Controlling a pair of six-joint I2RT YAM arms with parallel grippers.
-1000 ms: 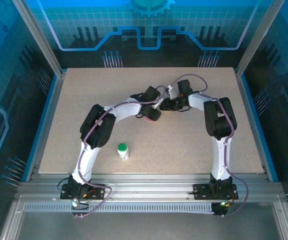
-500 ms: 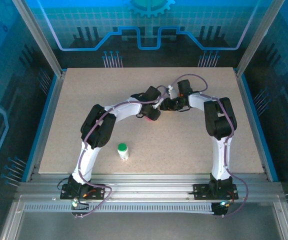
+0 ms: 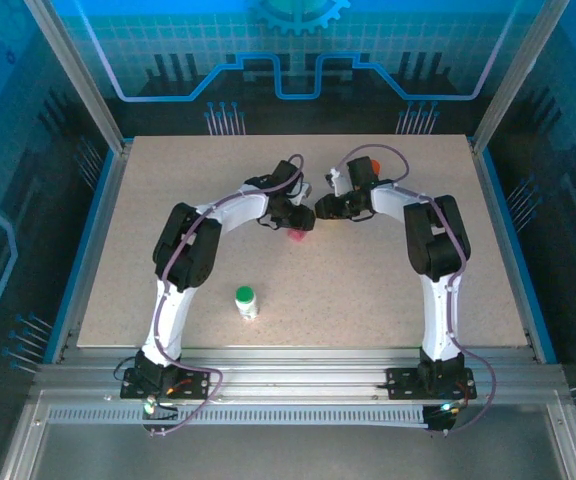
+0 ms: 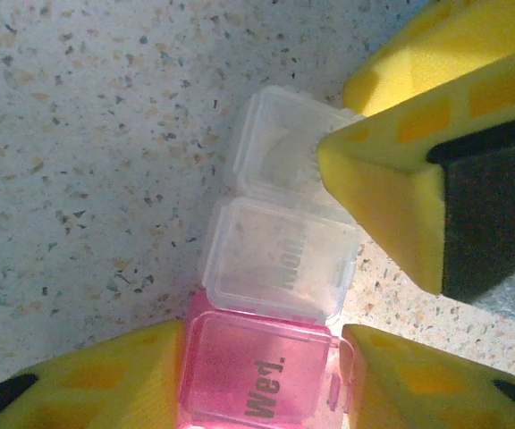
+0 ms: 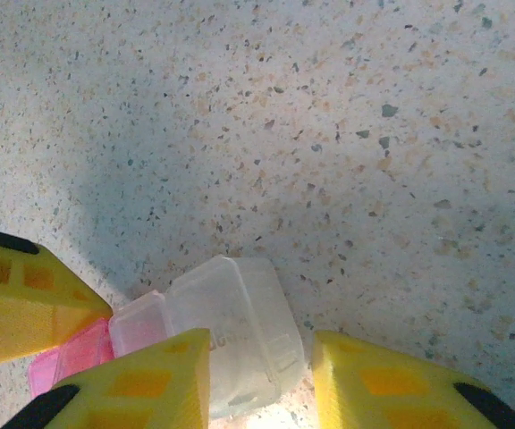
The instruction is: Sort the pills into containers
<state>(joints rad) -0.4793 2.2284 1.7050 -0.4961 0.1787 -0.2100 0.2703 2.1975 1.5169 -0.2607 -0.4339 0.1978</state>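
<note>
Two grippers flanked the pill box [image 4: 280, 259] near the middle of the table [image 3: 348, 290], its long axis running between them: left gripper [image 4: 262, 384] pinching the pink end, right gripper [image 5: 257, 371] straddling the clear end, grip uncertain.

Green-capped white bottle [image 3: 246, 301] stands upright; pink compartment [image 4: 256, 375] touches clear compartment [image 4: 280, 259].

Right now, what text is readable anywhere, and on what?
"Mon" - lid of the middle clear compartment.
"Wed." - lid of the pink compartment; last letter unsure.
End clear compartment: faint lettering, too blurred to read.
Green-capped bottle: any label too small to read.
</note>
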